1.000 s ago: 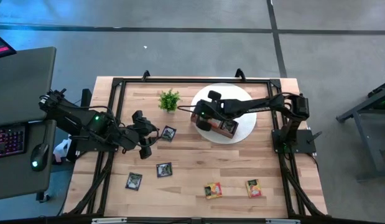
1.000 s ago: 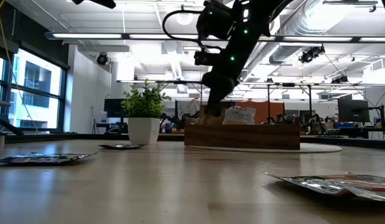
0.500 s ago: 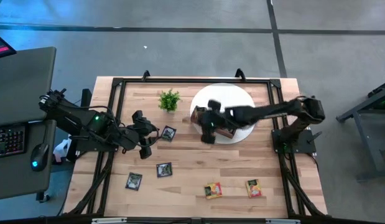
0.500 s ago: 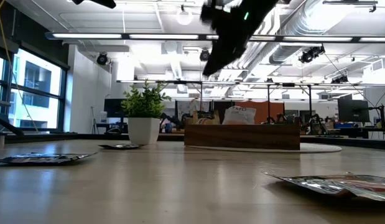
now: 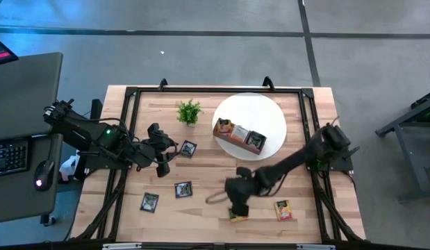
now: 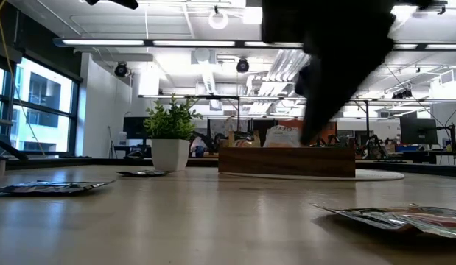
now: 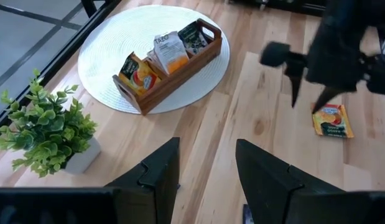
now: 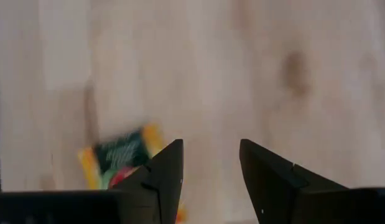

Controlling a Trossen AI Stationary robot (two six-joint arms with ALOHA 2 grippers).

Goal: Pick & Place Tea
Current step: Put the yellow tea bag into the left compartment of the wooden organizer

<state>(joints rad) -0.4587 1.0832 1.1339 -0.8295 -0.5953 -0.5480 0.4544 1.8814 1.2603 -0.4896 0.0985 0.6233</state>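
Note:
Tea sachets lie flat on the table: black ones [image 5: 188, 148], [image 5: 183, 189], [image 5: 149, 202] and yellow-orange ones [image 5: 238, 214], [image 5: 283, 210]. Several more stand in the wooden tray [image 5: 240, 136] on a round white mat [image 5: 267, 111]. My right gripper [image 5: 236, 203] hovers open just above the left yellow-orange sachet [image 8: 116, 158], touching nothing. My left gripper [image 5: 161, 150] waits open near the left side, beside a black sachet.
A small potted plant [image 5: 189, 111] stands left of the mat at the far side. A black frame [image 5: 131, 94] runs along the table's edges. Bare wood lies between the tray and the near sachets. A desk with a keyboard and mouse stands off the left edge.
My right gripper has left the tray and swung fast toward the table's near edge, tipping further downward. It now hangs over the left yellow-orange sachet. The sachets in the tray and on the table have kept their places.

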